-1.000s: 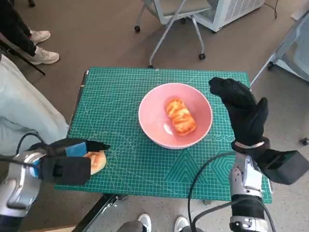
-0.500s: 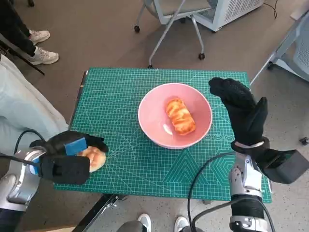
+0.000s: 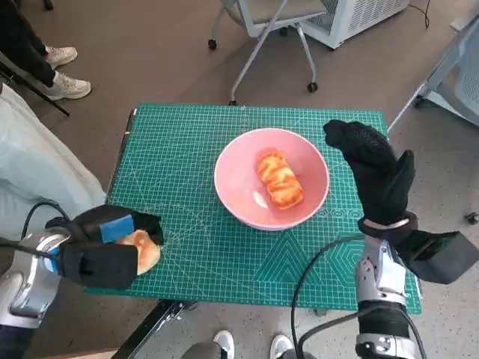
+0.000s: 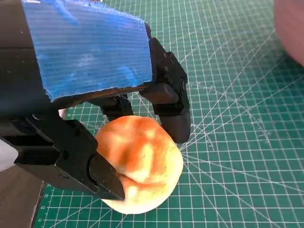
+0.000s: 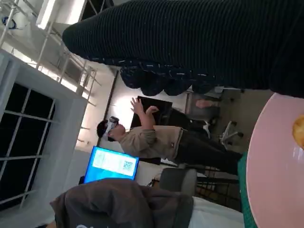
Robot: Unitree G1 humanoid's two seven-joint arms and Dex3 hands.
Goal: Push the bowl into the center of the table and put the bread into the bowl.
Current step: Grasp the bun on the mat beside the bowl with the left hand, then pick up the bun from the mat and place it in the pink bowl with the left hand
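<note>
The left hand (image 3: 105, 243), at the lower left of the head view, has its fingers (image 4: 171, 102) wrapped around a round bread roll (image 4: 140, 164) on the green cutting mat (image 3: 187, 149). The right hand (image 3: 374, 176), fingers spread and holding nothing, hovers at centre right beside the pink bowl (image 3: 236, 187), mid-frame, which contains a glazed pastry (image 3: 280, 179).

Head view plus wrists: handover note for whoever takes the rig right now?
Left hand: fingers closed around a round bread roll at the mat's near left corner; roll apparently still on the green cutting mat.
Right hand: open, raised beside the pink bowl, holding nothing.
Done: bowl sits about mid-table, with one glazed pastry inside.
Left: lift the roll, carry it to the bowl, release.
</note>
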